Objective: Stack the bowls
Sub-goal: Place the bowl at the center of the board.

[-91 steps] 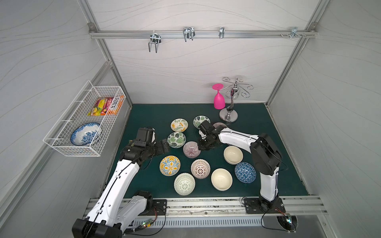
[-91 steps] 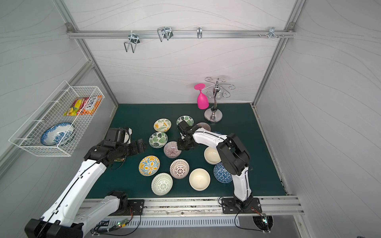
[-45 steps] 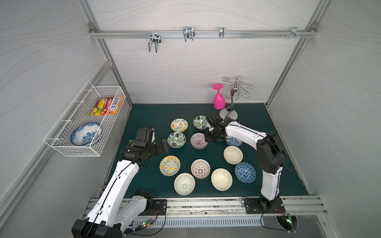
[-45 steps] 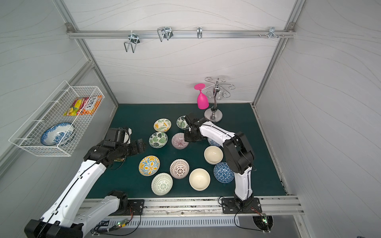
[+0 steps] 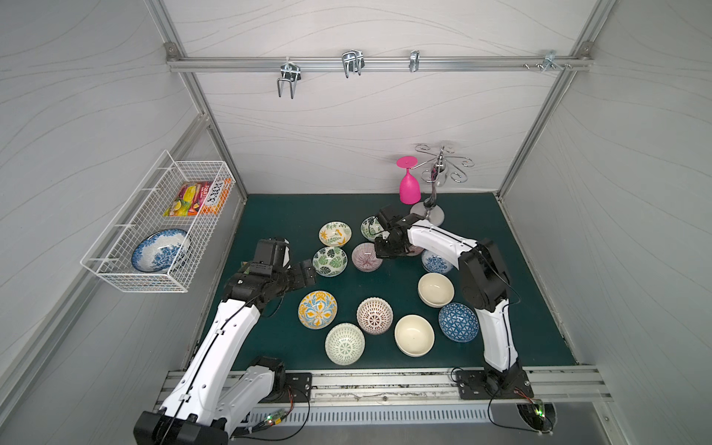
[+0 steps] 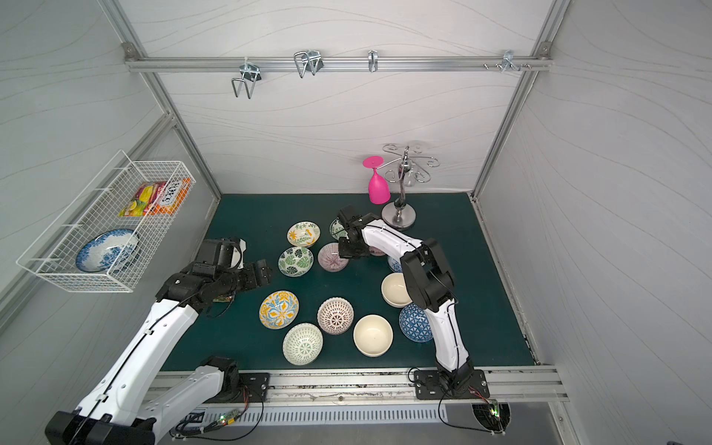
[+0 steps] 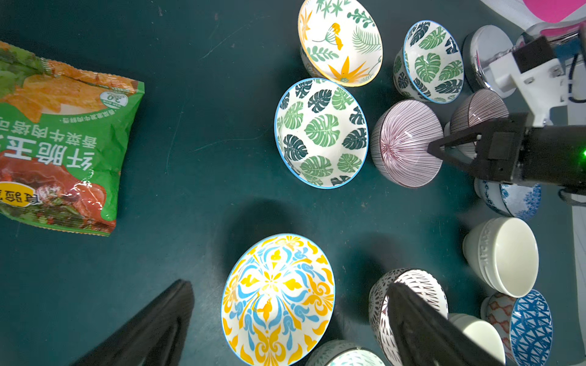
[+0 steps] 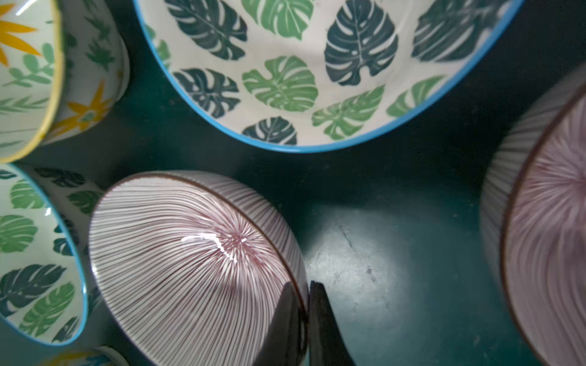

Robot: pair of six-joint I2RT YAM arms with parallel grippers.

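Several small bowls stand spread over the green mat [image 5: 277,215]. My right gripper [image 5: 379,252] [image 8: 306,304] is shut on the rim of a pink-striped bowl [image 5: 366,257] [image 8: 190,263] [image 7: 406,142], one finger inside and one outside, and the bowl is tilted. The other pink-striped bowl [image 7: 478,109] [image 8: 545,221] sits to its right, mostly hidden by the arm in both top views. Green-leaf bowls [image 5: 329,261] [image 5: 370,227] stand close by. My left gripper [image 5: 308,271] [image 7: 290,285] hangs open over the yellow-and-blue bowl [image 5: 317,309], holding nothing.
A yellow floral bowl [image 5: 335,233], lattice bowls [image 5: 374,315] [image 5: 345,343], cream bowls [image 5: 435,289] [image 5: 414,335] and blue-patterned bowls [image 5: 458,322] [image 5: 435,262] fill the mat. A glass stand [image 5: 433,215] with a pink glass [image 5: 409,188] stands at the back. A snack bag [image 7: 60,142] lies under my left arm. A wire basket [image 5: 115,269] hangs on the left wall.
My right gripper has carried the pink-striped bowl toward the back, closer to the other pink-striped bowl. The left arm has not moved.
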